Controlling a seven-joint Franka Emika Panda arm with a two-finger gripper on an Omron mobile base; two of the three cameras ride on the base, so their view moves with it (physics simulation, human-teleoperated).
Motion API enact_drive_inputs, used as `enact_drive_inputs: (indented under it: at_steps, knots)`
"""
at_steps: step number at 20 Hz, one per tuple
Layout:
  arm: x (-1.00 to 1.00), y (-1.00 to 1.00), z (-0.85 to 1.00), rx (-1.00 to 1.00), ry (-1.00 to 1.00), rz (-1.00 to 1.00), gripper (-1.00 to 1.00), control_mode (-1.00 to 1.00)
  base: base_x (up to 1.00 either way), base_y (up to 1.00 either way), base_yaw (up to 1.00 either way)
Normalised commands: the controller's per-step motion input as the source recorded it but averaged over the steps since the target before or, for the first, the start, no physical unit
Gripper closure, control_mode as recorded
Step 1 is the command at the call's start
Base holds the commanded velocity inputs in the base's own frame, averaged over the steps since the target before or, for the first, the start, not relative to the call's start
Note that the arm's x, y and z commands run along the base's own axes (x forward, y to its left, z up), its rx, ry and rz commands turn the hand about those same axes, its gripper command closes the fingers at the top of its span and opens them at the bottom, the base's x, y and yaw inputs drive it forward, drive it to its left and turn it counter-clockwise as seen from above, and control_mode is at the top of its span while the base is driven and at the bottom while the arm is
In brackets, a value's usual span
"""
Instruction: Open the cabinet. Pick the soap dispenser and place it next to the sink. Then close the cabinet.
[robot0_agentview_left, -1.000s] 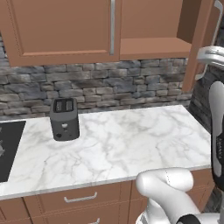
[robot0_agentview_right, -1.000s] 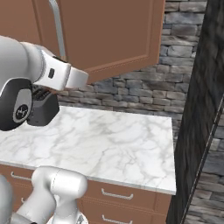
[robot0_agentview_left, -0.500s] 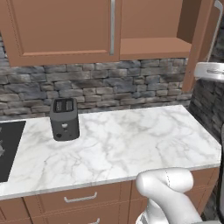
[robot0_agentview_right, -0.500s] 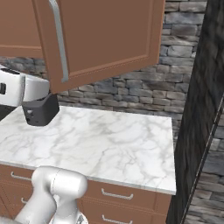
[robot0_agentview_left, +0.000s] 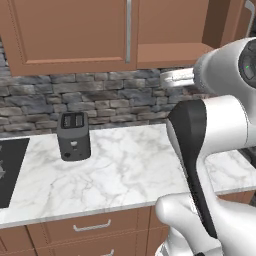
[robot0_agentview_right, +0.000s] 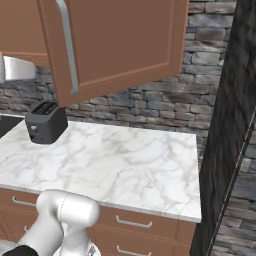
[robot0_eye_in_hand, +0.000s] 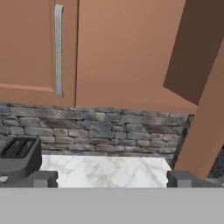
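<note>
A dark toaster (robot0_agentview_left: 73, 136) with two slots on top is standing upright on the white marble counter (robot0_agentview_left: 120, 170), near the back wall. Behind it, a wall of grey stone (robot0_agentview_left: 105, 102) is running along the whole counter. At the left edge a black cooktop (robot0_agentview_left: 10, 170) is lying flat in the counter. Below the counter edge, brown drawers (robot0_agentview_right: 135, 222) with short silver handles are showing. On the right side a tall dark stone column (robot0_agentview_right: 227, 130) is standing just beside the counter end.
</note>
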Motion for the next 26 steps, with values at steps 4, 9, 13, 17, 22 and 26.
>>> enact_drive_inputs:
  at_steps: [4,9,13,17,22,26]
  knots:
    - [0.38,0.00,-0.02,-0.25,0.05,-0.02,-1.00,-1.00,0.00,0.00,0.00]
    - [0.00,0.00,-0.15,-0.17,0.00,0.01,-1.00,-1.00,0.00,0.00,0.00]
    - [0.00,0.00,-0.08,-0.18,0.01,0.04,-1.00,-1.00,0.00,0.00,0.00]
    - [0.05,0.00,0.00,-0.27,0.10,0.00,-1.00,-1.00,0.00,0.00,0.00]
    - [0.31,-0.06,-0.18,-0.29,0.19,0.00,-1.00,-1.00,0.00,0.00,0.00]
    - [0.20,-0.26,-0.07,-0.24,0.21,-0.02,-1.00,-1.00,0.00,0.00,0.00]
